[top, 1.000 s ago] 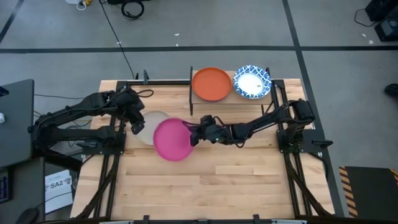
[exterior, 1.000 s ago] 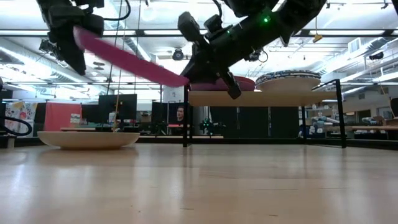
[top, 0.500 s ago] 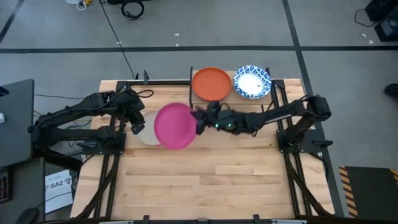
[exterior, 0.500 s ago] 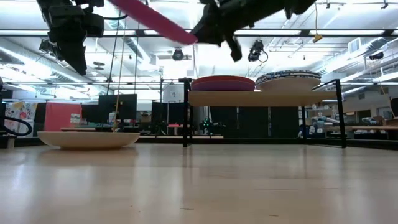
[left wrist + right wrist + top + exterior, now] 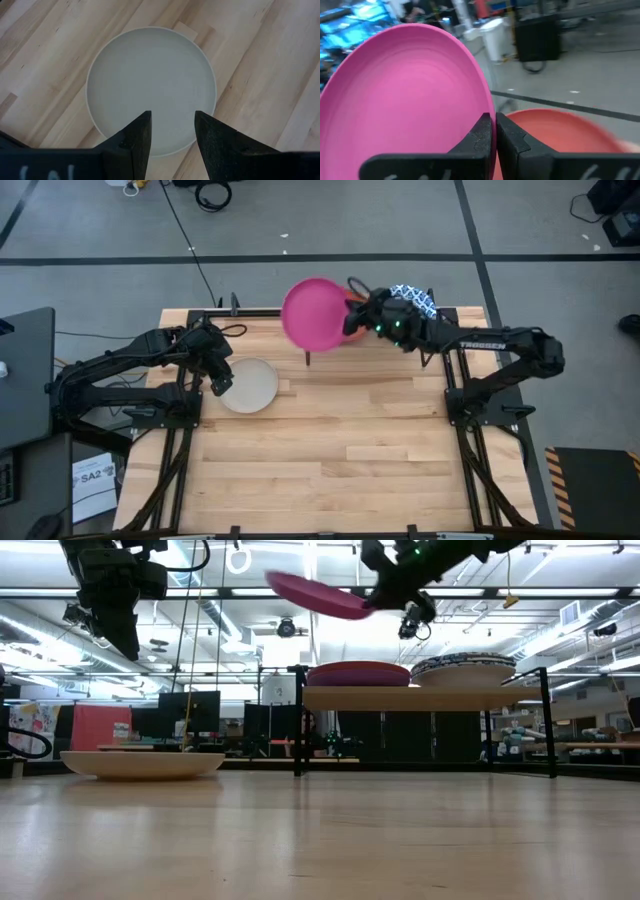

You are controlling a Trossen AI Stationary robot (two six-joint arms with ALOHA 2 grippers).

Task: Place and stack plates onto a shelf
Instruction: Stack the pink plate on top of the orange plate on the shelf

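While the right gripper (image 5: 352, 321) pinches the magenta plate (image 5: 316, 313) by its rim, the plate hangs tilted in the air above the shelf's (image 5: 420, 697) left end, over the orange plate (image 5: 555, 131). A blue-rimmed plate (image 5: 420, 300) sits at the shelf's right, possibly stacked. Left gripper (image 5: 171, 131), fingers spread, hovers above a pale plate (image 5: 150, 85) lying on the table (image 5: 350, 460).
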